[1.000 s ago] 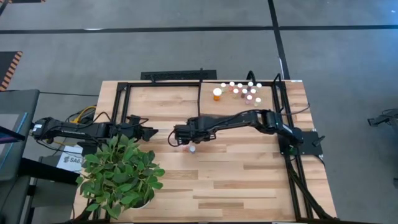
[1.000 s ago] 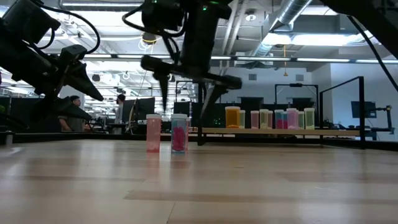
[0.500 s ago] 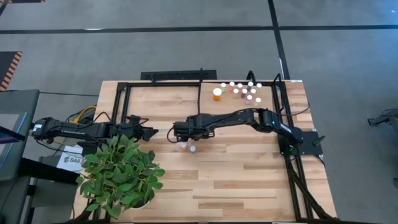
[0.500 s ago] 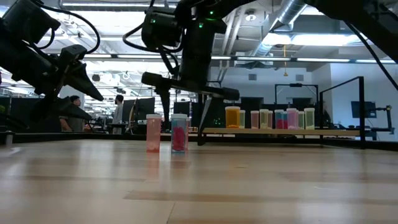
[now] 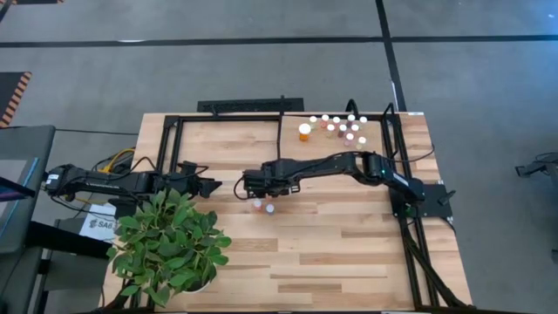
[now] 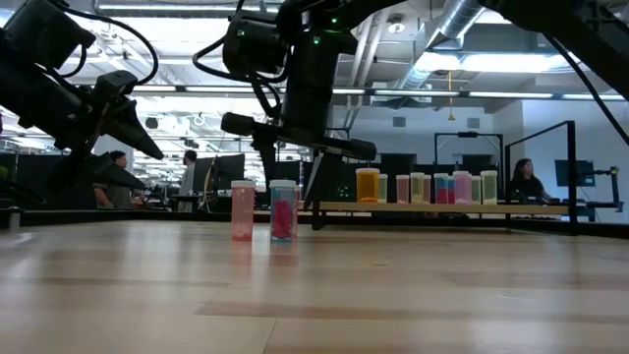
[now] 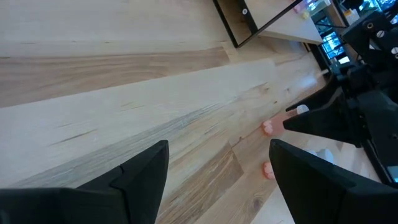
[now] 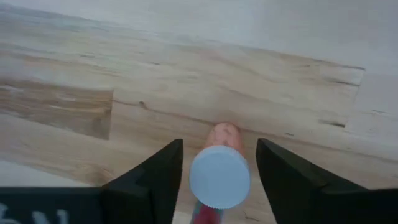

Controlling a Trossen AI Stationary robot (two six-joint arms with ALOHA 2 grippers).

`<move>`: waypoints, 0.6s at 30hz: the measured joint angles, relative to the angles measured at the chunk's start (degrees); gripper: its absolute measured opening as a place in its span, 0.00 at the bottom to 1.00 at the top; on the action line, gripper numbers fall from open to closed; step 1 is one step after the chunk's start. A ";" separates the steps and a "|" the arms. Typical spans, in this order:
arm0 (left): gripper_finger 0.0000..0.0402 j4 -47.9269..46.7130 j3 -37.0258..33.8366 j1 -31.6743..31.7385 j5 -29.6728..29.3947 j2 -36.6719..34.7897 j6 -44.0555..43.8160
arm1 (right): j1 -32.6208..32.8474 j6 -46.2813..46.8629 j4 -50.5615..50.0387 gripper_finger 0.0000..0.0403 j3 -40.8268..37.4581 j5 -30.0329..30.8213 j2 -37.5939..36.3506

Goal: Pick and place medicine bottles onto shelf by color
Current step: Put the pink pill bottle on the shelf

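Open-plan lab or industrial office. Low view shows exposed silver ducting (image 6: 462, 25) and pipes under an unfinished ceiling, long strip lights, rows of desks with dark monitors (image 6: 232, 169), and people (image 6: 523, 181) seated at workstations far behind the gripper. High view: grey concrete floor (image 5: 218, 74) with dark taped lines and a hazard-striped patch (image 5: 15, 94).

Pale striped-plank wooden tabletop (image 5: 331, 244) with smooth satin finish, thin matt black metal frame bars (image 5: 166, 139), small clear plastic vial with pink content (image 6: 283, 210), its smooth white plastic cap (image 8: 219, 177), matt black plastic fingers (image 8: 149, 180)
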 joint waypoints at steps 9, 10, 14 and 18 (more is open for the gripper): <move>0.66 0.00 0.00 -0.01 -0.02 0.00 0.00 | -0.19 1.04 -0.21 0.39 0.00 -0.87 0.00; 0.66 0.00 0.00 -0.02 -0.02 0.00 -0.02 | -0.33 1.26 -0.29 0.37 0.00 -1.02 0.00; 0.66 0.00 0.00 -0.02 -0.02 0.00 0.00 | -0.52 2.50 -0.71 0.32 0.00 -2.34 -0.04; 0.66 0.00 0.00 -0.02 -0.03 0.00 0.01 | -1.15 2.59 -2.54 0.31 -0.02 -4.47 -0.42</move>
